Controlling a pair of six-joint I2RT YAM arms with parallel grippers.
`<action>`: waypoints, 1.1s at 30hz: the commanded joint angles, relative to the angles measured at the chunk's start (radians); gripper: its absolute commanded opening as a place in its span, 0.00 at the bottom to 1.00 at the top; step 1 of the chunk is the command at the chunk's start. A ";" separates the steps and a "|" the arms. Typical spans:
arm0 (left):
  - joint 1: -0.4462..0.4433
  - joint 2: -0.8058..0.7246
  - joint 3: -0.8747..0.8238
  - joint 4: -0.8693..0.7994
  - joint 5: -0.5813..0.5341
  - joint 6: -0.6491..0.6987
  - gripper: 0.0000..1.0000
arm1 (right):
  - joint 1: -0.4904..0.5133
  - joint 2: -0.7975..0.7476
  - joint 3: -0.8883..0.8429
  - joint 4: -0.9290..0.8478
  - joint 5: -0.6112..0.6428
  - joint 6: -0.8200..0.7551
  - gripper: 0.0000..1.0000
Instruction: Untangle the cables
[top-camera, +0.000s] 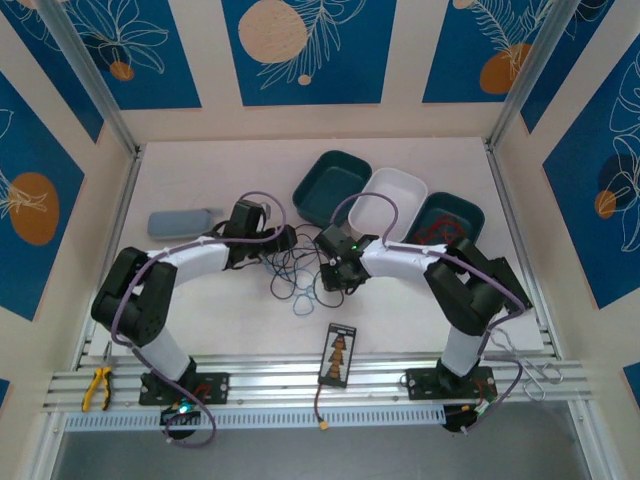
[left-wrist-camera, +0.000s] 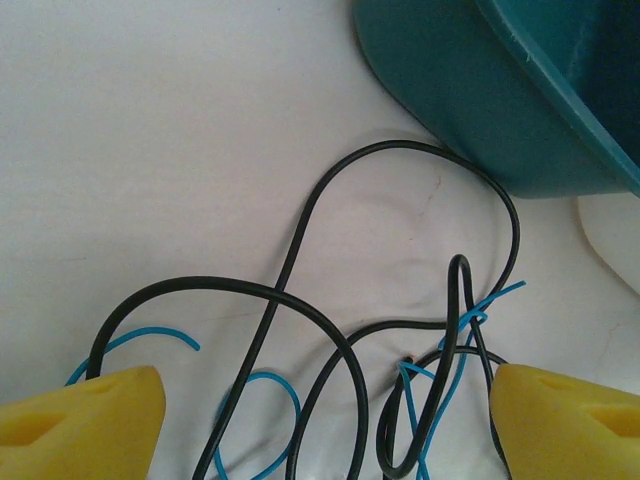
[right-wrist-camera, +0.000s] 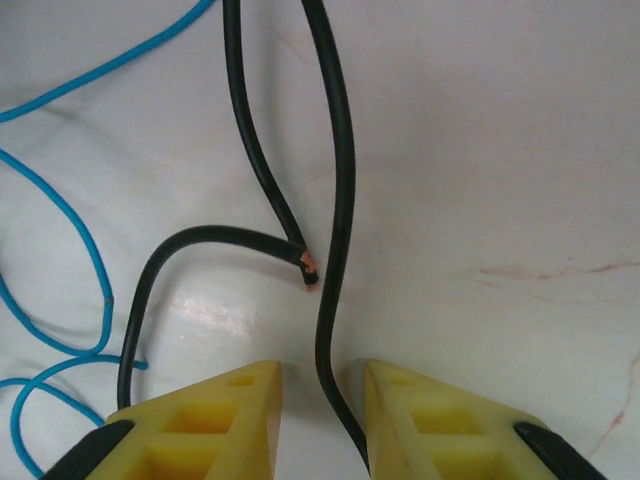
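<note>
left gripper (left-wrist-camera: 320, 425) is wide open, with one yellow fingertip (left-wrist-camera: 85, 420) at the near left corner of its wrist camera view and the other at the near right corner. between them, on the white table (left-wrist-camera: 150, 130), we see loops of black wire (left-wrist-camera: 297, 232) crossing over thin blue wire (left-wrist-camera: 150, 332). beyond the loops, at the far right, is the rounded corner of a teal tray (left-wrist-camera: 450, 100), with the edge of a white tray (left-wrist-camera: 612, 240) just beside it.

right gripper (right-wrist-camera: 322, 400) has its yellow fingers close together, leaving a narrow gap. one black wire runs through that gap. the gap looks wider than the wire, so we cannot say the wire is pinched. just left of it, a second black wire ends in a cut tip (right-wrist-camera: 307, 268) showing bare copper. blue wire curls along the left side.

from above, the cables (top-camera: 295, 268) lie in a loose tangle near the middle of the table, between the two grippers, which face each other from left and right. another teal tray (top-camera: 470, 215), at the far right, holds a few red wires (top-camera: 438, 228). yellow-handled pliers (top-camera: 97, 388) rest on the near left rail.
</note>
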 joint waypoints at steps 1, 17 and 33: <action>-0.014 0.022 0.022 -0.003 -0.020 0.018 0.85 | 0.004 0.033 0.025 0.001 0.025 -0.007 0.17; -0.042 0.065 0.023 -0.047 -0.165 0.035 0.75 | 0.079 -0.231 0.039 -0.011 0.223 -0.060 0.00; -0.042 0.120 0.013 -0.068 -0.202 0.031 0.67 | 0.094 -0.580 0.058 0.058 0.236 -0.171 0.00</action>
